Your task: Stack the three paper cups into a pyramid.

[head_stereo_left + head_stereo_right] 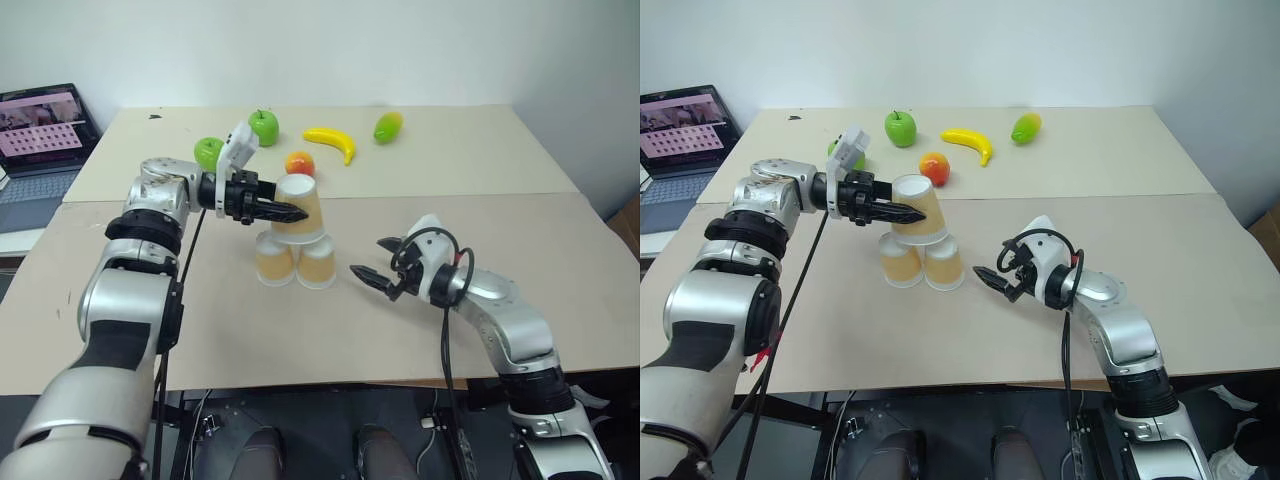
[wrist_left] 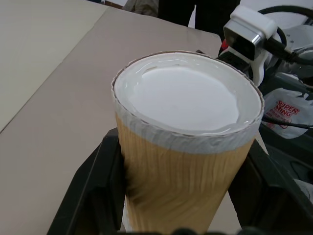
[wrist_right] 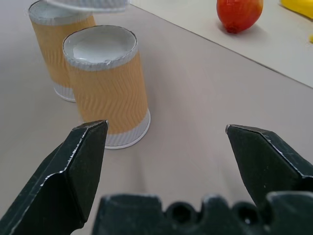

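We see two of the three paper cups standing upside down side by side and touching on the near tan table [image 1: 200,330]: the left base cup [image 1: 274,258] and the right base cup [image 1: 316,262]. The third cup [image 1: 300,208] sits above them, over the seam between the two, tilted a little, and we cannot tell whether it already rests on their bases or hangs just above. Our left gripper [image 1: 283,211] comes in from the left, its black fingers clamped on that upper cup's side; in the left wrist view the fingers [image 2: 93,196] flank the ribbed tan wall of the cup [image 2: 186,147] with its white base facing the camera. Our right gripper [image 1: 378,260] hovers just right of the base pair, apart from it, with its fingers spread wide and nothing between them; the right wrist view shows the right base cup [image 3: 105,83] ahead of it. On the far table lie two green apples [image 1: 263,126], a red-orange fruit [image 1: 299,163], a banana [image 1: 333,141] and a green-yellow mango [image 1: 388,126]. A laptop [image 1: 40,135] sits at the far left.
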Tool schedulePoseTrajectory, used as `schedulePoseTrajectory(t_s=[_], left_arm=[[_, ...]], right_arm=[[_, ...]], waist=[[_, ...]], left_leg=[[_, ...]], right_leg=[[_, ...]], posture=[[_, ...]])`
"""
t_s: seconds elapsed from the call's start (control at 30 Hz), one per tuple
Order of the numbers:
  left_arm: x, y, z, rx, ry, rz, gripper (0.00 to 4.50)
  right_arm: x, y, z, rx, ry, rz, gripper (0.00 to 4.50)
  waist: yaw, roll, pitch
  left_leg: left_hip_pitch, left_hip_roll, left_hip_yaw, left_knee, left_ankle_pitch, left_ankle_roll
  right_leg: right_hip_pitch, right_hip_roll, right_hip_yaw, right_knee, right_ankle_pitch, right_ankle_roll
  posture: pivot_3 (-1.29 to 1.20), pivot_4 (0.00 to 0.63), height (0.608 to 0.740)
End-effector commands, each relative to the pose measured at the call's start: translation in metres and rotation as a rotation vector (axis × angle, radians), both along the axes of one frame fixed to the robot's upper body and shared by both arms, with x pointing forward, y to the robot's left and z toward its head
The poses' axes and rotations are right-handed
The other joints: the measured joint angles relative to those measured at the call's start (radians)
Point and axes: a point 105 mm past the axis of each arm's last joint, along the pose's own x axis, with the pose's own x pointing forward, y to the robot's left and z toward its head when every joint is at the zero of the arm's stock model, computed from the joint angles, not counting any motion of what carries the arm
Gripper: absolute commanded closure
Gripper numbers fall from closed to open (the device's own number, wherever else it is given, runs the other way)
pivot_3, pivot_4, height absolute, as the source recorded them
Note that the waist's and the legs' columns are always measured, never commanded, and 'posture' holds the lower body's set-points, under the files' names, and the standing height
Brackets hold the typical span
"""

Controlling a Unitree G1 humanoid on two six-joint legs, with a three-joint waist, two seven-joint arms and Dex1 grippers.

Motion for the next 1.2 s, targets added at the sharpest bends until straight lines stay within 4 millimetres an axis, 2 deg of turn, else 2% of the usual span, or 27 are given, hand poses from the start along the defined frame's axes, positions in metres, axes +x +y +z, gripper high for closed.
schedulePoseTrajectory(t_s=[0.03,0.17,0.27,0.33,0.37,0.87,1.2], left_arm=[[-0.001,0.0,0.009,0.02,-0.042,-0.015,1.76],[0.0,0.003,0.005,0.037,-0.045,-0.009,1.76],[0.0,0.004,0.003,0.042,-0.051,-0.006,0.99],[0.0,0.005,0.004,0.041,-0.057,-0.006,0.16],[0.0,0.005,0.004,0.039,-0.061,-0.004,0.02],[0.002,0.011,0.026,-0.009,-0.099,0.026,0.02],[0.002,0.023,0.045,-0.052,-0.119,0.069,0.02]], right_arm=[[-0.003,-0.003,0.013,0.009,-0.044,-0.005,0.0],[-0.003,-0.003,0.014,0.01,-0.045,-0.004,0.0],[-0.002,-0.003,0.015,0.012,-0.047,-0.005,0.0],[-0.001,-0.003,0.015,0.013,-0.048,-0.005,0.0],[-0.001,-0.003,0.015,0.014,-0.047,-0.004,0.0],[0.0,0.001,0.013,0.017,-0.04,0.02,0.0],[0.005,0.002,0.013,0.011,-0.041,0.04,0.0]], waist=[[0.0,0.0,0.0],[0.0,0.0,0.0],[0.0,0.0,0.0],[0.0,0.0,0.0],[0.0,0.0,0.0],[0.0,0.0,0.0],[-0.001,0.0,0.0]], left_leg=[[0.0,0.0,0.0,0.0,0.0,0.0],[0.0,0.0,0.0,0.0,0.0,0.0],[0.0,0.0,0.0,0.0,0.0,0.0],[0.0,0.0,0.0,0.0,0.0,0.0],[0.0,0.0,0.0,0.0,0.0,0.0],[0.0,0.0,0.0,0.0,0.0,0.0],[0.0,0.0,0.0,0.001,0.0,0.0]], right_leg=[[0.0,0.0,0.0,0.0,0.0,0.0],[0.0,0.0,0.0,0.0,0.0,0.0],[0.0,0.0,0.0,0.0,0.0,0.0],[0.0,0.0,0.0,0.0,0.0,0.0],[0.0,0.0,0.0,0.0,0.0,0.0],[0.0,0.0,0.0,0.0,0.0,0.0],[0.0,0.0,0.0,0.001,0.0,0.0]], posture=[[0.0,0.15,0.732],[0.0,0.15,0.732],[0.0,0.15,0.732],[0.0,0.15,0.732],[0.0,0.15,0.732],[0.0,0.15,0.732],[0.0,0.15,0.732]])
